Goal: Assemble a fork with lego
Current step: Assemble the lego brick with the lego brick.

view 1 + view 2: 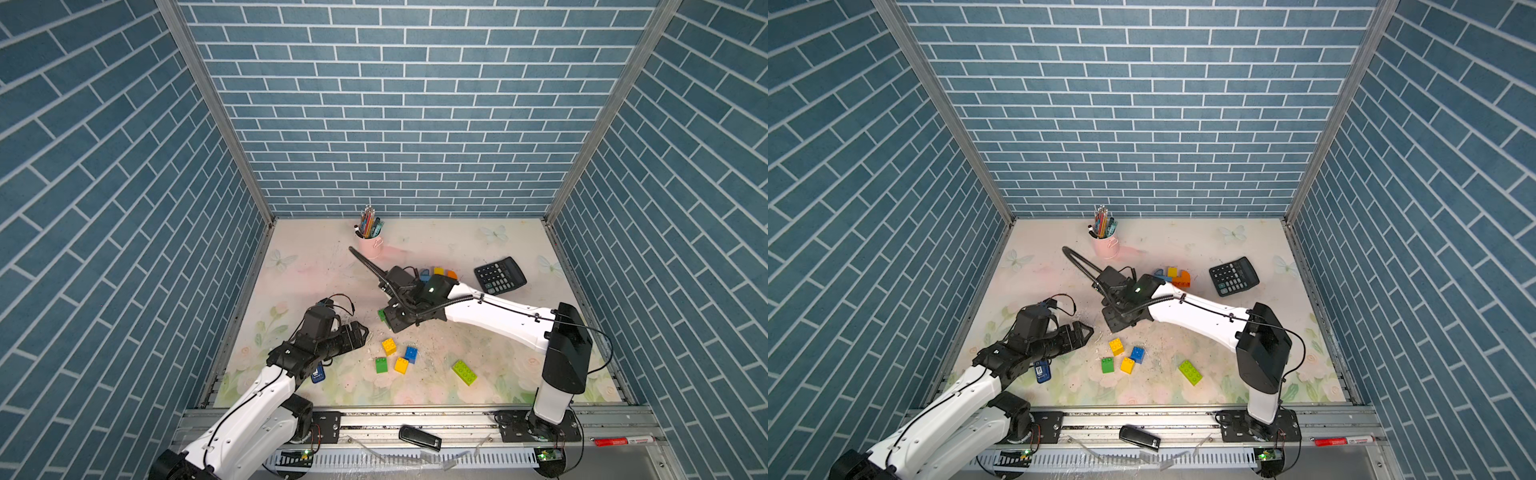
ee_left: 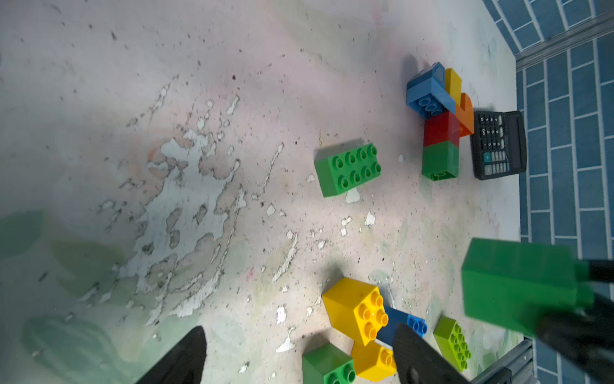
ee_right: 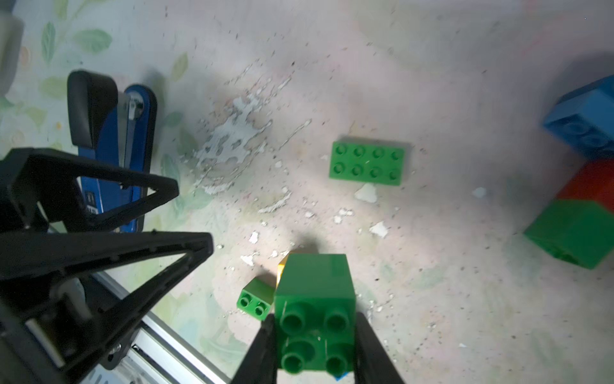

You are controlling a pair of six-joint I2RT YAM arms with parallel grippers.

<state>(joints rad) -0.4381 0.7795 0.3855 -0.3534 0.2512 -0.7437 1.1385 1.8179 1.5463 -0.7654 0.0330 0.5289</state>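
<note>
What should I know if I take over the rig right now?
Left gripper: open, empty, over the table.
Right gripper: shut on green square brick, raised.
Done: fork start of joined bricks, lying beside the calculator.
Loose: yellow brick, another yellow brick, blue brick, small green brick, lime oblong brick, green oblong brick.
Left: join the held brick and others.

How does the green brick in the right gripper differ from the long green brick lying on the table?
The held green brick is square with four studs; the long green brick is oblong with eight. The held one is clamped between the jaws of the right gripper; the long one lies free, studs up. Both are green.
</note>
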